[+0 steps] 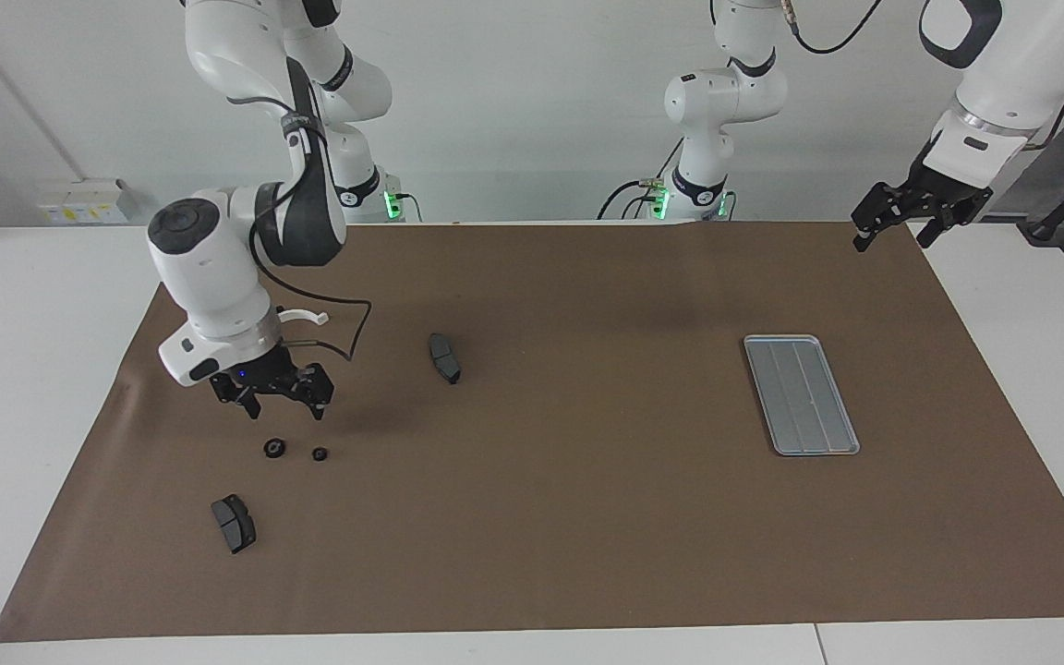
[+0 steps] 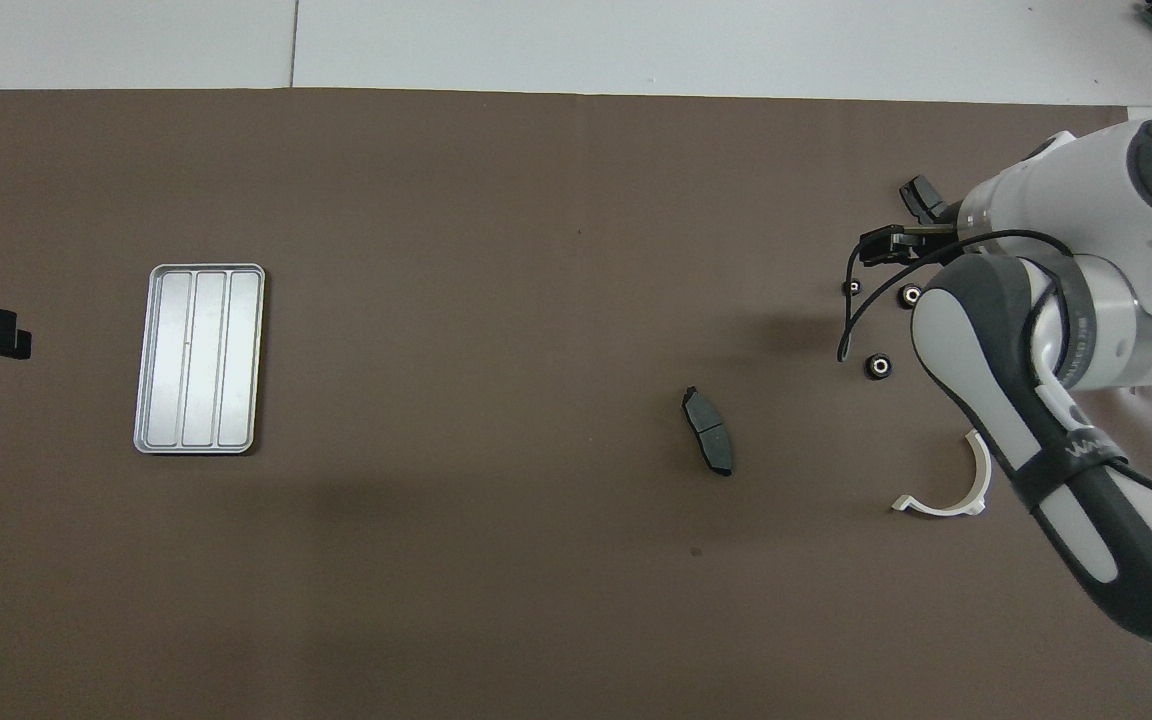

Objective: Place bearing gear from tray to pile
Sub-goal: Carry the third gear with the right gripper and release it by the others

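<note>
Your right hand is open and empty. It hangs well above the worktop, a little farther from the robots than the white half-ring bracket.

Two small dark bearing gears lie on the brown mat right under it, loose and apart from each other. They are also farther from the robots than the bracket. The overhead view shows a third one between those two and the bracket. The hand hides that spot in the facing view.

One brake pad lies beside the bracket toward the left arm's end. Another brake pad is farther from the robots than the bracket and past the gears.

The tray sits well apart from the bracket, toward the left arm's end. Nothing shows in it.

Your left hand waits up in the air, fingers spread and holding nothing. It is well away from the bracket, over the mat's edge at the left arm's end.

Step, as I read it: the drop at the pile is done. The gears are down among the pile parts and the hand is clear of them. With the tray bare, the task looks finished or nearly so.

Next move: keep the right hand up so its fingers don't nudge the loose gears, which would likely roll. Then pull the arm back toward its base without sweeping over the bracket.
</note>
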Motion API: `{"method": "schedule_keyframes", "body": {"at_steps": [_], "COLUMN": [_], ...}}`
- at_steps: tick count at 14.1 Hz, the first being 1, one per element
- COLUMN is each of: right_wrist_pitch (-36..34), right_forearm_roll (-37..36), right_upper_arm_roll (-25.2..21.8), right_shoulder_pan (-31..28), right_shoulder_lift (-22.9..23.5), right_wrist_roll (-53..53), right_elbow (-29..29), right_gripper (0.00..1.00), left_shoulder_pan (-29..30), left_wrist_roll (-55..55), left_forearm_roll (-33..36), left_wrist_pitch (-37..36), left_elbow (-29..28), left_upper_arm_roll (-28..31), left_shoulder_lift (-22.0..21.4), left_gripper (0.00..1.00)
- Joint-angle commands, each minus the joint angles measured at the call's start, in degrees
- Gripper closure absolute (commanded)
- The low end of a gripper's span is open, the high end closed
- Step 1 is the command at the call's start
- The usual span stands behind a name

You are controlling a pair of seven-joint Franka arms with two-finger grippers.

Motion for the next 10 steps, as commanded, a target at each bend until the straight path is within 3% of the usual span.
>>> {"method": "schedule_keyframes", "body": {"at_steps": [1,6,10], "right_wrist_pitch": [-6.78,-20.22,-31.92], "right_forearm_roll": [0.46,0.28,-0.25], "right_upper_arm_roll": [-0.62,-0.89,-0.8], "right_shoulder_pan": [-0.79,-0.79,-0.97], "right_shoulder_lift": [-4.85,-13.2,-13.3], "right_wrist_roll": [0.67,-0.65,-2.13], "right_elbow": [0.9,1.94,10.2], "right_gripper": [0.0,0.0,0.0], "left_shoulder_pan": [-0.13,-0.48,-0.48], "left_wrist_roll": [-0.21,4.87,5.59], "left_forearm_roll": [1.12,1.47,1.47], "left_wrist_pitch": [0.1,0.45,0.54], "left_elbow": [-1.57,-1.05,-1.04], "left_upper_arm_roll": [-0.37,-0.72,-0.72], "left_shoulder_lift": [-1.57,-1.31,-1.31], "left_gripper": [0.0,0.0,0.0]}}
